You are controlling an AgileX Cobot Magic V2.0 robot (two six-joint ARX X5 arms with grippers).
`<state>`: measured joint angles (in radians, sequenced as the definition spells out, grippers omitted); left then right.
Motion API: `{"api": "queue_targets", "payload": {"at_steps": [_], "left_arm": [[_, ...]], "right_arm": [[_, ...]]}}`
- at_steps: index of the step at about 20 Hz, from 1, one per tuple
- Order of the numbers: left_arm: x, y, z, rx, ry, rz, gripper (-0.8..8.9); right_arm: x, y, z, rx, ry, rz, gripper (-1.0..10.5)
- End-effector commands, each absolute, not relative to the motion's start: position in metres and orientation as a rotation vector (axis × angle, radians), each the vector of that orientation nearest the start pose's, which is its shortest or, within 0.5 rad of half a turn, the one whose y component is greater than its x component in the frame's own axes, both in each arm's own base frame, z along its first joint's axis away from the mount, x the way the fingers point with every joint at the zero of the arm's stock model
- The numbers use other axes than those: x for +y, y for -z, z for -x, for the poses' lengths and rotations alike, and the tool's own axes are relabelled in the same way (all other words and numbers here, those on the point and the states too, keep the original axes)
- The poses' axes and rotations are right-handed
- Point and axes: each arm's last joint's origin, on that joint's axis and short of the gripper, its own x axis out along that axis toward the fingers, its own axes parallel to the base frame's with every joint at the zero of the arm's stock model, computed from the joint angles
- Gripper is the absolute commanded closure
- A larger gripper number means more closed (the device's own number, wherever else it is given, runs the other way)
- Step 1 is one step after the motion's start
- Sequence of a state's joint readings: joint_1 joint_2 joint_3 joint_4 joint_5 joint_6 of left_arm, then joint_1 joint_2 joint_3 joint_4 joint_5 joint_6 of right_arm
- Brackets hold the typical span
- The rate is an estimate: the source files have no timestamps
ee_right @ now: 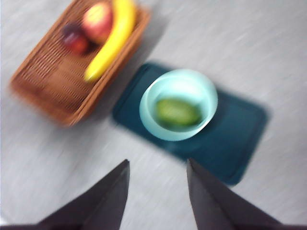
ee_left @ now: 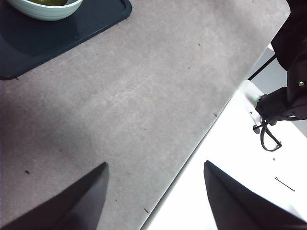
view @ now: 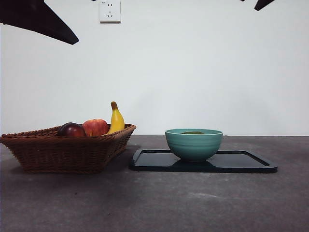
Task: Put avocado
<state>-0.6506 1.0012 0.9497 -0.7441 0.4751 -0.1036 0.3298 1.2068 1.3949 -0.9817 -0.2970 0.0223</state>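
Left gripper (ee_left: 156, 179) hangs over bare grey table (ee_left: 144, 100), its two black jaws spread wide apart with nothing between them. One jaw sits over the tabletop, the other over the white floor (ee_left: 268, 191) past the table's edge. Far off, a pale green bowl (ee_left: 45, 9) rests on a dark tray (ee_left: 57, 36), something green just showing inside it. Black equipment with a cable (ee_left: 290, 91) stands beyond the table's edge.

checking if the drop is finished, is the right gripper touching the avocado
Apart. The right wrist view shows the right gripper open and empty, high above the table, while the avocado lies alone inside the teal bowl on the dark tray.
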Motion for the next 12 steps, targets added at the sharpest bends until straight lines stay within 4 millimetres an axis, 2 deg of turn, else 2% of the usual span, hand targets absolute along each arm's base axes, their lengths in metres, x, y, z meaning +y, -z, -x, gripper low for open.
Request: {"api": "queue_targets", "payload": {"at_steps": [1, 6, 9, 12], "left_arm": [[-0.128, -0.309, -0.144, 0.877, 1.032, 0.015, 5.03], [-0.129, -0.309, -0.144, 0.875, 1.033, 0.015, 5.03], [-0.129, -0.309, -0.144, 0.874, 1.033, 0.015, 5.03], [-0.129, -0.309, -0.144, 0.874, 1.033, 0.015, 5.03]], "right_arm": [[0.081, -0.368, -0.184, 0.810, -0.645, 0.003, 7.5], [0.077, -0.324, -0.132, 0.816, -0.724, -0.004, 7.5], [0.074, -0.312, -0.117, 0.792, -0.744, -0.023, 7.5], [0.071, -0.310, -0.111, 0.781, -0.746, -0.024, 7.5]]}}
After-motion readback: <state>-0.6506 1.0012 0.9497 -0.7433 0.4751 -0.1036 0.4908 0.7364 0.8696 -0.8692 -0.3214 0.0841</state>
